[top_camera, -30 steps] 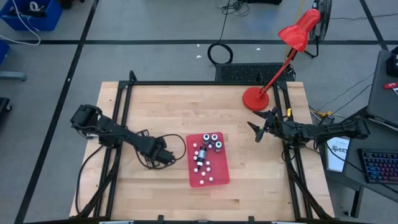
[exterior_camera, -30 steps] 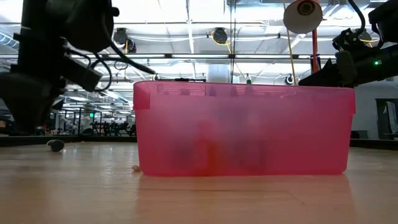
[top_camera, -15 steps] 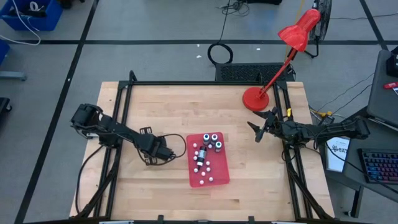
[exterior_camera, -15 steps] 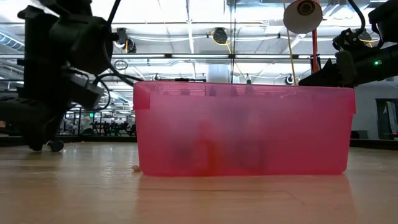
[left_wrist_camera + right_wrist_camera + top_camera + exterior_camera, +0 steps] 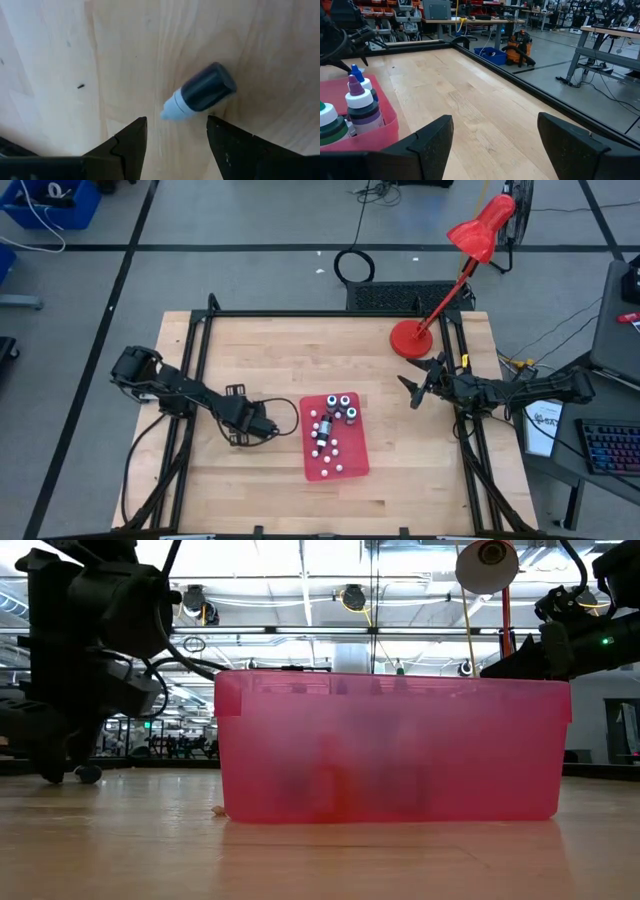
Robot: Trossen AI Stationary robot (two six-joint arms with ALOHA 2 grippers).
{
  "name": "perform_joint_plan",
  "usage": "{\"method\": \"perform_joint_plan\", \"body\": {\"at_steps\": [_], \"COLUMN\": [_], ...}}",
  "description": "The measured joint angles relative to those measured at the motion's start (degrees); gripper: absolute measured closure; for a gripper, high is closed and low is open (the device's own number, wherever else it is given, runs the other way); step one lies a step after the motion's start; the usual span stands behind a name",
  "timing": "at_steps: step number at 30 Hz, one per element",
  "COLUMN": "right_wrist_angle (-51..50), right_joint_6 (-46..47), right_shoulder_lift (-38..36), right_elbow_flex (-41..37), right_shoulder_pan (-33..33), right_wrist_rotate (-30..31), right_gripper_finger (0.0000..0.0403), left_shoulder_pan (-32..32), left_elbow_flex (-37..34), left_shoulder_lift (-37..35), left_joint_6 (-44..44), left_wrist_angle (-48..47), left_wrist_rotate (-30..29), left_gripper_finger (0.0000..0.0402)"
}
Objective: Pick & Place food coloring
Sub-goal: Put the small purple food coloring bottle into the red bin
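Observation:
A red tray [image 5: 352, 463] sits mid-table with several stubby bottles [image 5: 335, 406] and small white pieces [image 5: 328, 450] in it; its wall [image 5: 390, 750] fills the low view. One more bottle [image 5: 200, 92], with a dark body and a white tip, lies on its side on the bare wood. My left gripper [image 5: 243, 432] [image 5: 175, 135] hangs over the table left of the tray, pointing down, open, with that bottle just ahead of its fingertips and untouched. My right gripper [image 5: 415, 390] [image 5: 495, 145] waits right of the tray, open, and sees the tray's bottles [image 5: 362, 105].
A red desk lamp stands with its base [image 5: 410, 337] on the far right of the table. A black cable loop [image 5: 287, 415] lies between my left gripper and the tray. Black frame rails [image 5: 195, 370] run along the table's sides. Bare wood shows near the front edge.
My left gripper has come down closer to the tabletop. The right arm and the tray have stayed put.

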Motion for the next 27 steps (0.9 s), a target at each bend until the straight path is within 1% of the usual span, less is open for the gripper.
{"method": "perform_joint_plan", "body": {"at_steps": [5, 8, 11, 15, 21, 24, 27], "right_wrist_angle": [0.0, 0.0, 0.0, 0.0, 0.0, 0.02, 0.02], "right_joint_6": [0.0, 0.0, 0.0, 0.0, 0.0, 0.0, 0.0], "right_shoulder_lift": [0.0, 0.0, 0.0, 0.0, 0.02, 0.0, 0.02], "right_elbow_flex": [-0.01, 0.0, 0.01, -0.01, 0.0, 0.01, 0.01], "right_shoulder_pan": [0.01, -0.01, 0.01, 0.01, 0.01, 0.01, -0.01], "right_wrist_rotate": [0.01, -0.01, 0.0, -0.01, -0.01, -0.01, -0.01], "right_gripper_finger": [0.0124, 0.0124, 0.0124, 0.0124, 0.0124, 0.0124, 0.0124], "left_shoulder_pan": [0.03, 0.04, 0.08, 0.96, 2.46, 3.21, 3.69], "left_elbow_flex": [0.07, 0.05, 0.03, 0.0, 0.09, 0.11, 0.06], "left_shoulder_lift": [0.02, 0.04, 0.04, 0.02, -0.02, -0.05, -0.03], "left_joint_6": [1.36, 4.05, 4.44, 6.45, 6.1, 6.4, 5.97], "left_wrist_angle": [1.74, 1.88, 2.45, 4.08, 8.47, 12.27, 17.64], "left_wrist_rotate": [-0.81, -0.82, -0.33, 2.84, 4.64, 4.68, 4.75], "left_gripper_finger": [0.019, 0.019, 0.0195, 0.0226, 0.0291, 0.0315, 0.0327]}}
